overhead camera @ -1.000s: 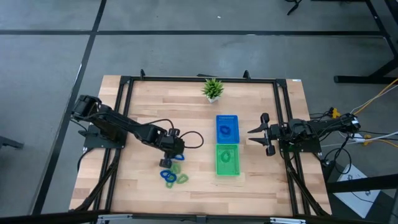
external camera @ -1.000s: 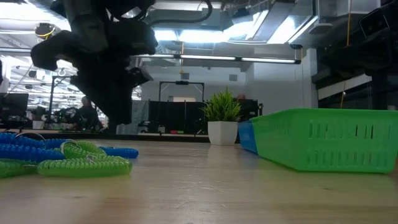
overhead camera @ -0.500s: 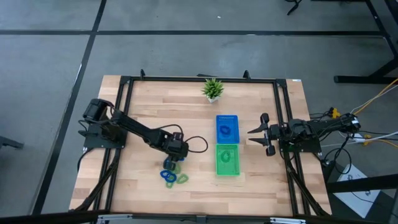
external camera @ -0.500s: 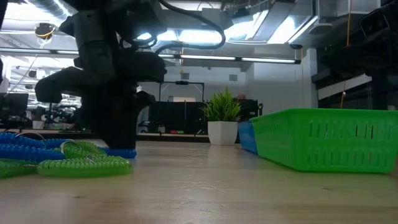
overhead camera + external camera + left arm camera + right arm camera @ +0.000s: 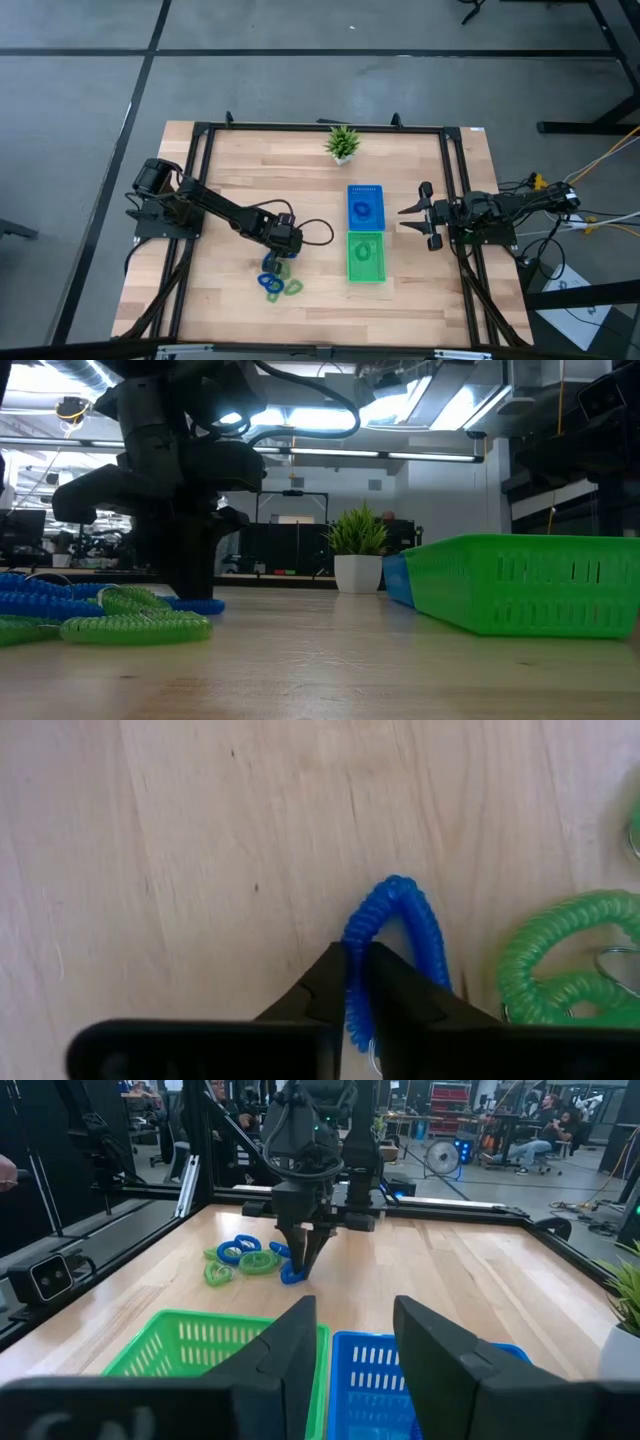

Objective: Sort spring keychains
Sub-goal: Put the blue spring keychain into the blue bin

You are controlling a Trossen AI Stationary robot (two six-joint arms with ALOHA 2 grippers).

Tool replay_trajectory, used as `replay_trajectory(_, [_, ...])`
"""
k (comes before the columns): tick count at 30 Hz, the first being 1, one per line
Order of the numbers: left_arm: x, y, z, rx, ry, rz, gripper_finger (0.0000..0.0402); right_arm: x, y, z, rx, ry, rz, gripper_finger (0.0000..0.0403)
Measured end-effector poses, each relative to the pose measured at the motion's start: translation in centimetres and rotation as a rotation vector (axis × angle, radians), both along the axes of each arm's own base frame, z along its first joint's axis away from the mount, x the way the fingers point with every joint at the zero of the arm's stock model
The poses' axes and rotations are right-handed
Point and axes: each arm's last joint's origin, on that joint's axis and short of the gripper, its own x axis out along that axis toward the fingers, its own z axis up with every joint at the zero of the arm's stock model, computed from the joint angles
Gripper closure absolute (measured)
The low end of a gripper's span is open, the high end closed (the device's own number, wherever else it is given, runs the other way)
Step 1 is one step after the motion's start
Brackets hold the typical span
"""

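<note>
The step in hand looks like the pick: the left gripper [image 5: 355,982] stands low over the table at the far edge of the keychain pile, its fingers pinched together on one side of a blue spring keychain [image 5: 398,935] that lies flat on the wood. Next it likely needs a clean lift clear of the neighbouring green spring keychain [image 5: 560,955], then a carry across to the blue tray [image 5: 365,205], which sits just behind the green tray [image 5: 366,257]. The left wrist view shows the pinch on the coil; the high view shows the trays each already hold a ring. The right gripper [image 5: 413,214] waits beside the trays, fingers spread apart.
</note>
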Motion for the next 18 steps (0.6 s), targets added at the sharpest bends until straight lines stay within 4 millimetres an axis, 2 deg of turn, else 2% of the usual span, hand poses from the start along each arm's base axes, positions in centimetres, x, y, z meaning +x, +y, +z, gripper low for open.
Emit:
replay_trajectory(7, [0.7, -0.1, 0.9, 0.000, 0.017, -0.029, 0.0387, 0.0, 0.0, 0.0, 0.000, 0.000, 0.000, 0.0267])
replay_trajectory(18, [1.9, 0.2, 4.4, 0.023, 0.104, -0.043, 0.0389, 0.0, 0.0, 0.0, 0.000, 0.000, 0.000, 0.0267])
